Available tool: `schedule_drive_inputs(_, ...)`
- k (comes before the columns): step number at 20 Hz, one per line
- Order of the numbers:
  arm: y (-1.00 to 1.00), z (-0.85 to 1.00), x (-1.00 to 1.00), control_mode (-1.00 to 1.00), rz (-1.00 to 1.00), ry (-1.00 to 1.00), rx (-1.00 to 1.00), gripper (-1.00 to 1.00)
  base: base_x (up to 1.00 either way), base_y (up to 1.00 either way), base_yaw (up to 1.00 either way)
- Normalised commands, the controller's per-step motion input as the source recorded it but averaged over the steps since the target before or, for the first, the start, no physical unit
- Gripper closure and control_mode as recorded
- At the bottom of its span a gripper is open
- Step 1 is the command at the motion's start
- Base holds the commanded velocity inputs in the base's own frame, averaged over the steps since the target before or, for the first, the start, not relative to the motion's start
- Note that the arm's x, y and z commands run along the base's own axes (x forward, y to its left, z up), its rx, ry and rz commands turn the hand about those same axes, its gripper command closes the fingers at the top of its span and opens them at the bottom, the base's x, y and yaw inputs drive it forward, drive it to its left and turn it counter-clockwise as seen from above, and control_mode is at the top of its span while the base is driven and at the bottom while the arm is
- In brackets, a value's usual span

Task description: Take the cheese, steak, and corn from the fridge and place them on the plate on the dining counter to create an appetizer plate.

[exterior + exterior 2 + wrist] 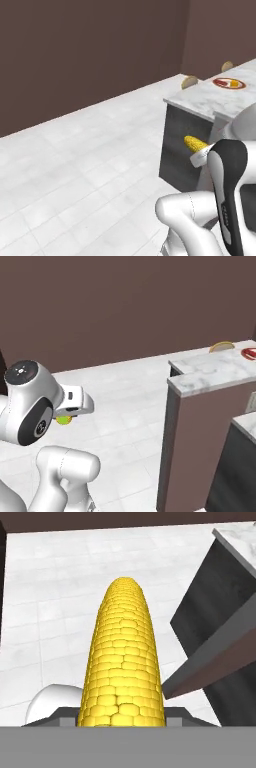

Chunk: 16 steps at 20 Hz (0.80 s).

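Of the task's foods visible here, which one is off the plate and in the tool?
The yellow kernelled corn cob, clamped in the tool and carried above the floor. The orange and dark-red foods lie on the red-rimmed round plate on the white marble counter.

Kitchen: marble dining counter [220, 100], stools [189, 81]

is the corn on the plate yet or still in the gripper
In the gripper: the corn sticks out from its fingers, away from the plate.

Yellow corn [122, 662], white grey-veined dining counter [210, 100], red-rimmed plate [229, 83].
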Motion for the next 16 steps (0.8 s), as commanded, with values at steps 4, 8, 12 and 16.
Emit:
schedule_drive_inputs(4, 0.00, 0.00, 0.00, 1.00, 0.00, 0.00, 0.00, 1.00, 1.00, 1.00, -0.45)
schedule_drive_inputs(8, 0.00, 0.00, 0.00, 1.00, 0.00, 0.00, 0.00, 1.00, 1.00, 1.00, -0.50)
schedule_drive_inputs(12, 0.00, 0.00, 0.00, 1.00, 0.00, 0.00, 0.00, 1.00, 1.00, 1.00, -0.50)
schedule_drive_inputs(16, 0.00, 0.00, 0.00, 1.00, 0.00, 0.00, 0.00, 1.00, 0.84, 1.00, -0.48)
